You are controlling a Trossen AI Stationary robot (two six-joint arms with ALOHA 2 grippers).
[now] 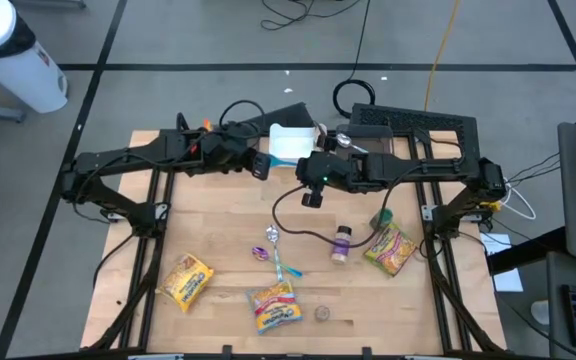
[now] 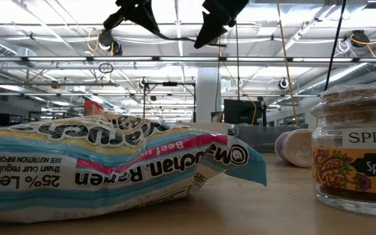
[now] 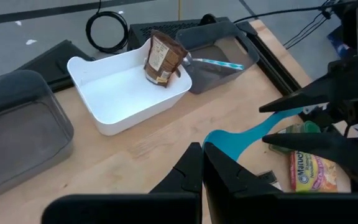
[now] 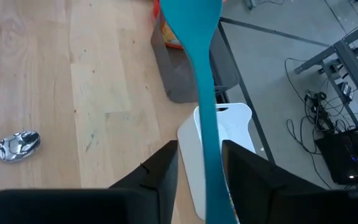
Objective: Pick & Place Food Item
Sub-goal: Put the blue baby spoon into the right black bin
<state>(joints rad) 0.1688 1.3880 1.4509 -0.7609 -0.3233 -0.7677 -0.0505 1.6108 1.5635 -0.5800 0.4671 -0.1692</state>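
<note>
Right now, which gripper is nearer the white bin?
Right. The right gripper sits just in front of the white bin. The left gripper, holding the teal spatula, is farther off to the left.

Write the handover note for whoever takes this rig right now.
Left gripper: jaws shut, holding a teal spatula, raised over the table's back part near the white bin.
Right gripper: jaws closing on the teal spatula's handle, held in the air just in front of the white bin.
Done: one brown packet lies in the white bin.
Left: three ramen packs and a spice jar lie on the front of the table, not yet picked. The spatula is not food; it probably needs setting down first.
</note>
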